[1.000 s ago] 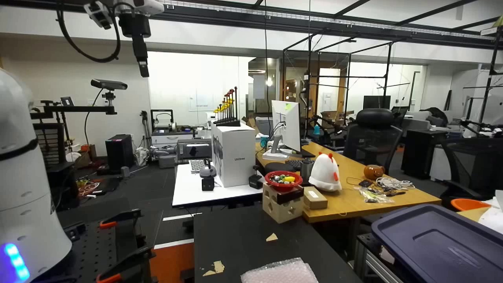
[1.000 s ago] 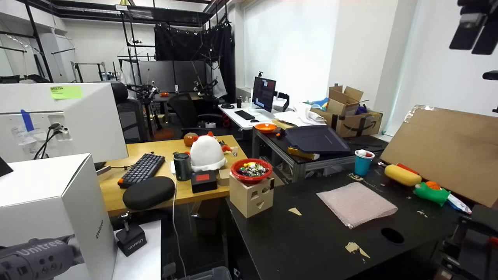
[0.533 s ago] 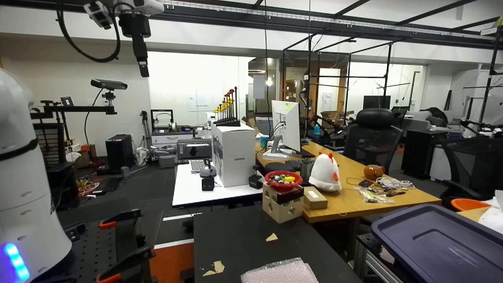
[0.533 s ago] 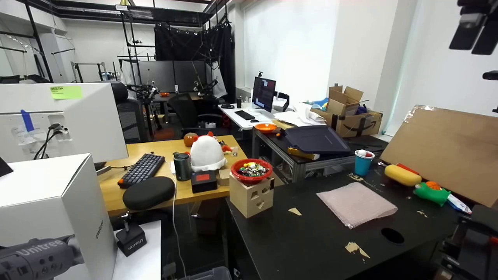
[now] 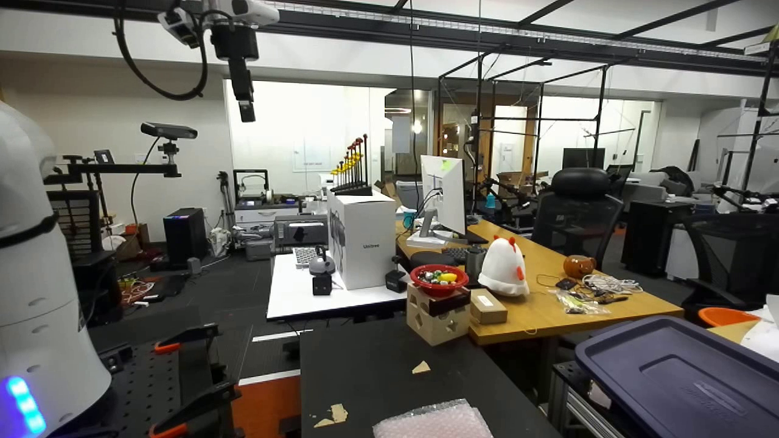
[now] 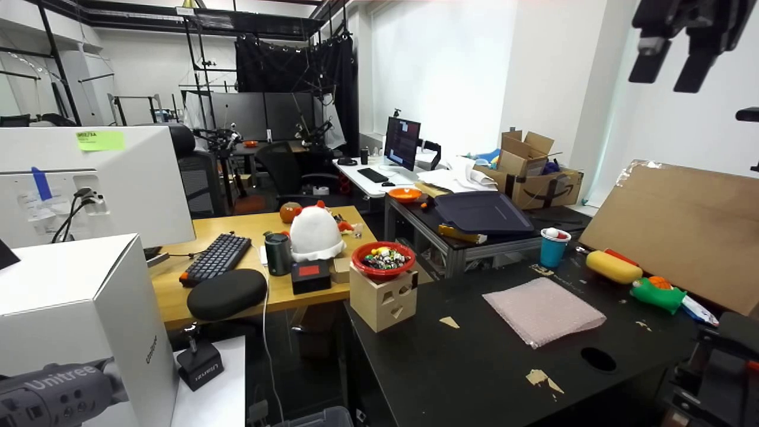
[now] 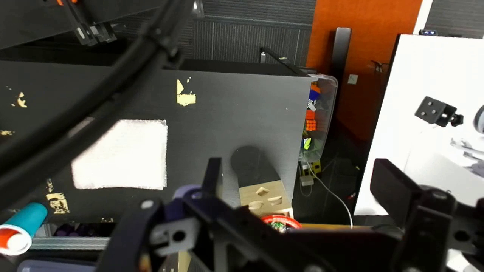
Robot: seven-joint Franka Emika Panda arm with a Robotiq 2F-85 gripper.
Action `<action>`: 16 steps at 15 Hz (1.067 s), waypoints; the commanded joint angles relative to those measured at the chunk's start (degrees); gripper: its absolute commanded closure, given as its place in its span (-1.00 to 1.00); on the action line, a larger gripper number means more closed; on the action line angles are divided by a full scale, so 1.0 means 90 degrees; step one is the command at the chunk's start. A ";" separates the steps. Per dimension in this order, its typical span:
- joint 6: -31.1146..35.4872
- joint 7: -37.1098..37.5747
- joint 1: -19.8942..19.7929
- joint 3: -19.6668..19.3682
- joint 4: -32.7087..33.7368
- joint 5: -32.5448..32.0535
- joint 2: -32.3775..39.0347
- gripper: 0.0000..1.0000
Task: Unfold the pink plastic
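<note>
pink plastic (image 6: 544,311) lies flat, black table (image 6: 462,373) around its 4 edges, the spread jaws higher up.

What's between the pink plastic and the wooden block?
Between the pink plastic and the wooden block, a small pale patch shows on the black tabletop in both exterior views.

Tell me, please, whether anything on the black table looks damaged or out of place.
Yes: several pale, ragged patches break up the black table, lying apart from the pink plastic. They look odd against the dark surface, as if its coating had chipped away, though they could be stuck-on scraps.
</note>
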 commanded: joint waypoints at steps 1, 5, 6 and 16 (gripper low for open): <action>0.0417 -0.0019 -0.0326 -0.0246 0.0484 0.0015 0.0986 -1.00; 0.0842 0.0088 -0.0560 -0.0426 0.0875 -0.0131 0.1935 -1.00; 0.0956 0.0140 -0.0615 -0.0442 0.0960 -0.0210 0.2163 -1.00; 0.1534 0.0538 -0.0793 -0.0897 0.1745 -0.1115 0.3956 -1.00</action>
